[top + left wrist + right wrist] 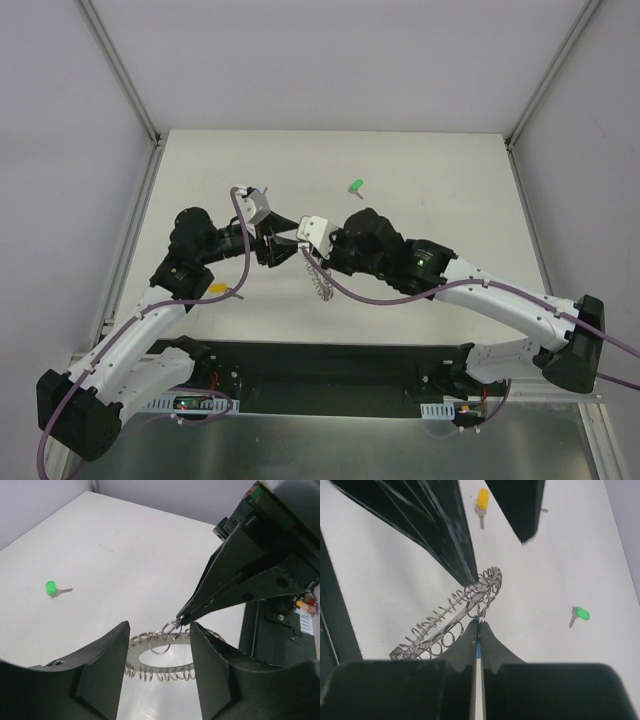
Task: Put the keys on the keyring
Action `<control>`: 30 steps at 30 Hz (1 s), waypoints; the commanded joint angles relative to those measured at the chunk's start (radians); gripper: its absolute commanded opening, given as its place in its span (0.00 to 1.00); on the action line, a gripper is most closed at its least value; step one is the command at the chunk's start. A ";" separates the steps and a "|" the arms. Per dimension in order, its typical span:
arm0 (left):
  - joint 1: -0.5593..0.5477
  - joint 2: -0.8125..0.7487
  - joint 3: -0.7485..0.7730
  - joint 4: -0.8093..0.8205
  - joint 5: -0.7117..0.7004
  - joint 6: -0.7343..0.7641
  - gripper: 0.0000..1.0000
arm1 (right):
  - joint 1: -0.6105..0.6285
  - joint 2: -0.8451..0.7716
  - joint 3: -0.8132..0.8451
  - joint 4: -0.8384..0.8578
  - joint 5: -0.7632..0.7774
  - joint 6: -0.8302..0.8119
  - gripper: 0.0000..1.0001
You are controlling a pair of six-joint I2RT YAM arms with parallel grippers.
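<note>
My right gripper is shut on the edge-on blue key, with only a thin blue strip showing between its fingers. A small split ring at the key's tip links into the wire-looped keyring, which hangs tilted below the tips. In the left wrist view the keyring lies just beyond my left gripper, which is open with nothing between its fingers. From the right wrist view, one left finger has its tip against the keyring's rim. From above, both grippers meet mid-table over the keyring.
A green-headed key lies on the white table toward the back, also visible as the green key. A yellow-headed key lies near the left arm. Grey walls enclose the table.
</note>
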 commanded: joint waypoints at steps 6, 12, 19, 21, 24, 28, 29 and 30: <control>-0.004 -0.093 0.022 -0.133 -0.513 0.036 0.85 | -0.212 -0.030 -0.014 -0.105 0.044 0.073 0.01; -0.002 -0.129 0.004 -0.206 -0.771 -0.023 0.99 | -0.431 0.080 -0.017 -0.144 0.028 0.222 0.01; 0.007 -0.139 0.018 -0.356 -1.057 -0.128 0.99 | -0.576 0.215 -0.061 -0.145 -0.030 0.535 0.01; 0.009 -0.152 0.008 -0.374 -1.127 -0.140 0.99 | -0.599 0.223 -0.119 -0.147 -0.017 0.602 0.01; 0.009 -0.184 -0.025 -0.383 -1.198 -0.134 0.99 | -0.637 0.221 -0.187 -0.130 0.002 0.689 0.01; 0.009 -0.224 -0.062 -0.386 -1.288 -0.119 0.99 | -0.669 0.223 -0.262 -0.092 0.008 0.729 0.07; 0.009 -0.240 -0.070 -0.389 -1.298 -0.105 0.99 | -0.674 0.223 -0.261 -0.087 0.013 0.735 0.21; 0.009 -0.251 -0.071 -0.389 -1.310 -0.097 0.99 | -0.678 0.223 -0.256 -0.087 0.026 0.741 0.28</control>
